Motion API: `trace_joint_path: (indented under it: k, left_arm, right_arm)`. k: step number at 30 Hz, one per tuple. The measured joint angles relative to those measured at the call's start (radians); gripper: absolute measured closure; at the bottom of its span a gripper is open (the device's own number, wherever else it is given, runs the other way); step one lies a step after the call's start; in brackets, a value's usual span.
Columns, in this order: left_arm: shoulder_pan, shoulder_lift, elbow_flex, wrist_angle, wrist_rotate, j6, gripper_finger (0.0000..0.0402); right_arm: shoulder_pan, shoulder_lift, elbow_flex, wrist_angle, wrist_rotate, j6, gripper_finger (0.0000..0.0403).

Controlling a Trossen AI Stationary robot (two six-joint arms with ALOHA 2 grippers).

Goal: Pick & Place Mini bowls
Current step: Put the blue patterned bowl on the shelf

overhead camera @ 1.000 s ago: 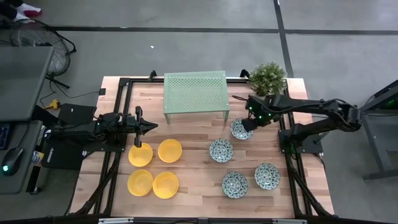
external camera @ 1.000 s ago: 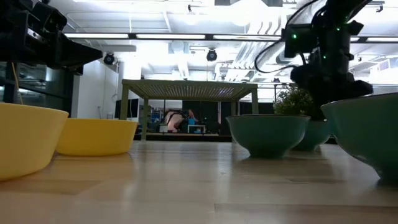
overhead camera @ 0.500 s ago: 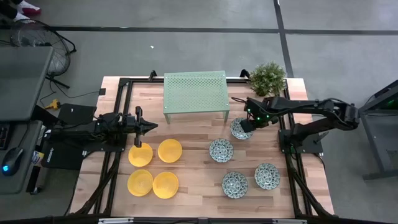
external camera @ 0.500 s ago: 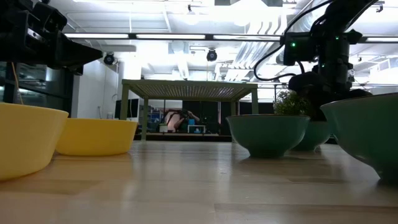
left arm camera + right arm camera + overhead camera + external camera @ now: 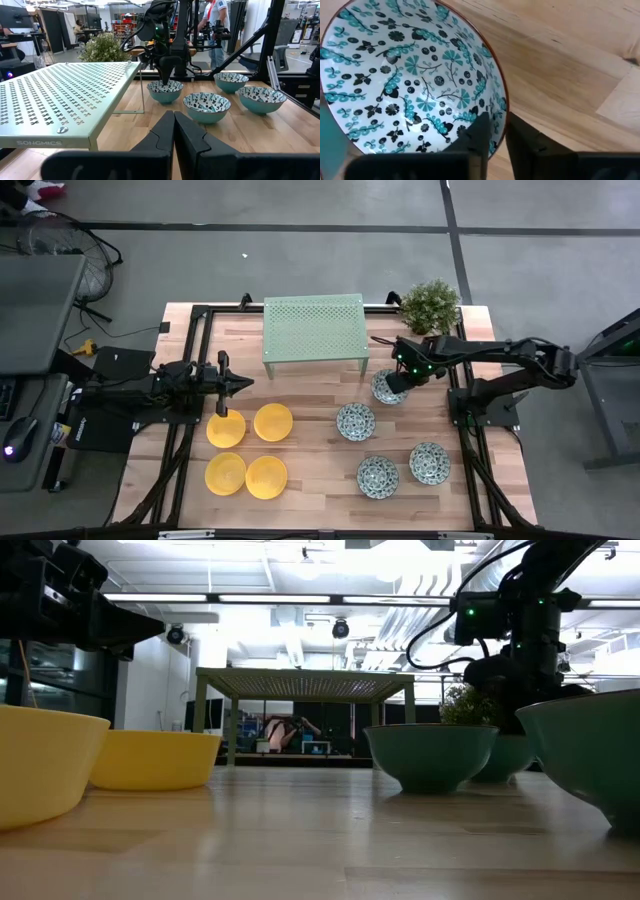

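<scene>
Progress looks slight: all eight mini bowls sit on the wooden table, none on the rack. My right gripper is clamped on the rim of the patterned bowl just beside the rack's right front leg, one finger inside and one outside. Its glazed inside is glossy white with teal and black flowers, round and shallow. My left gripper, fingers pressed together and empty, waits beyond the rack's left front corner, over the plain yellow bowls.
</scene>
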Motion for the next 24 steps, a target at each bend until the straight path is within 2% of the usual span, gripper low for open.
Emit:
trace_joint_path:
  k: [4, 17, 24]
  left_arm:
    - [0.000, 0.000, 0.000, 0.000, 0.000, 0.000, 0.0395]
    - [0.000, 0.000, 0.000, 0.000, 0.000, 0.000, 0.0395]
    - [0.000, 0.000, 0.000, 0.000, 0.000, 0.000, 0.0395]
  right_arm:
    - [-0.001, -0.003, 0.005, 0.005, -0.018, -0.022, 0.0394]
    - [0.000, -0.003, 0.005, -0.008, -0.064, -0.049, 0.0400]
    - [0.000, -0.003, 0.050, -0.074, -0.051, -0.073, 0.0402]
